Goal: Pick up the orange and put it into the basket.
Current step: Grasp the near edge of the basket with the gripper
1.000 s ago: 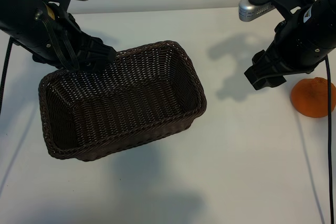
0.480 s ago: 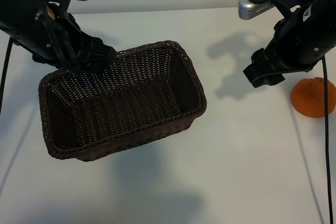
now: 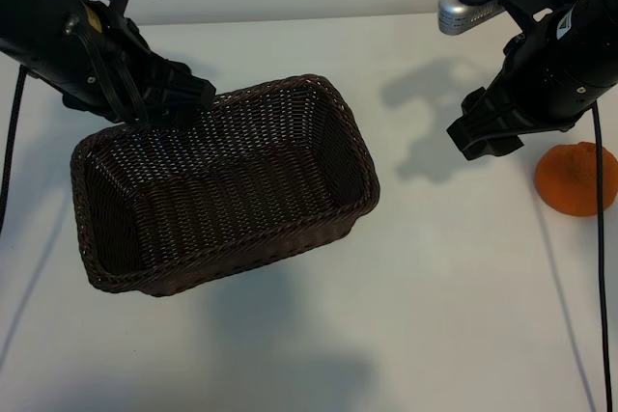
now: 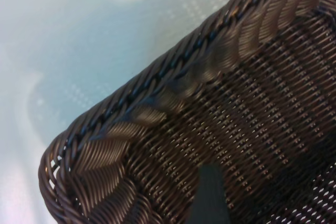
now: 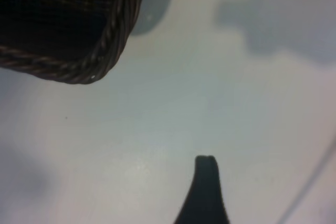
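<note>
Fingers of both grippers gape wide, empty. Orange (image 3: 575,178) sits near the table's (image 3: 454,315) right edge, beside the right gripper (image 3: 480,139); it should lower squarely over it. Left gripper (image 3: 179,101) overhangs the basket's (image 3: 145,280) far rim.

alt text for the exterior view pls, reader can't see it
An orange sits on a white table, far right of an empty brown basket. The open left gripper hovers over the basket's far rim; the open right gripper hangs between basket and orange.
</note>
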Robot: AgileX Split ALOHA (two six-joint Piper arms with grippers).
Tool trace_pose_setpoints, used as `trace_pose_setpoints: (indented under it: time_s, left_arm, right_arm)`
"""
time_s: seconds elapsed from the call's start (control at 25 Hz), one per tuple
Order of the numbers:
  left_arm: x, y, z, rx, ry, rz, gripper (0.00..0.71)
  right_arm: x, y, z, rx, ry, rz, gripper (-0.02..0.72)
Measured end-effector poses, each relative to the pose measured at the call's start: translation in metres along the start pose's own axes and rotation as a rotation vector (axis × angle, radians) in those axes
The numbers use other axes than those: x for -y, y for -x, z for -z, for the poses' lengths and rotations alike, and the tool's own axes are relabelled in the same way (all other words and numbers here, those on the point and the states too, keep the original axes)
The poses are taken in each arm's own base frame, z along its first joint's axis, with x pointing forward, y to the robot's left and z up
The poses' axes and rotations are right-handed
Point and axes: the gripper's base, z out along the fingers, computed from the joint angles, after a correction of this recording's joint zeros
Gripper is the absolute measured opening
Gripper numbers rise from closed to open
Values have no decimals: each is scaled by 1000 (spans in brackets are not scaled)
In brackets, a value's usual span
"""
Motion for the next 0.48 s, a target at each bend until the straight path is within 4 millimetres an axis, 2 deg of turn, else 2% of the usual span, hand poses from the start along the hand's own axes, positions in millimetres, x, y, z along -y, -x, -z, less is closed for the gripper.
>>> trace_pose_setpoints:
  time_s: [0.24, 0.36, 0.48]
  left_arm:
    - [-7, -15, 6, -121, 75, 55, 586]
    - [-15, -33, 22, -96, 152, 120, 586]
    - [-24, -61, 43, -40, 215, 210, 586]
  right_arm:
    - [0, 0, 0, 0, 0, 0, 572]
    - [0, 1, 0, 8, -1, 0, 572]
    - [0, 2, 0, 22, -4, 0, 572]
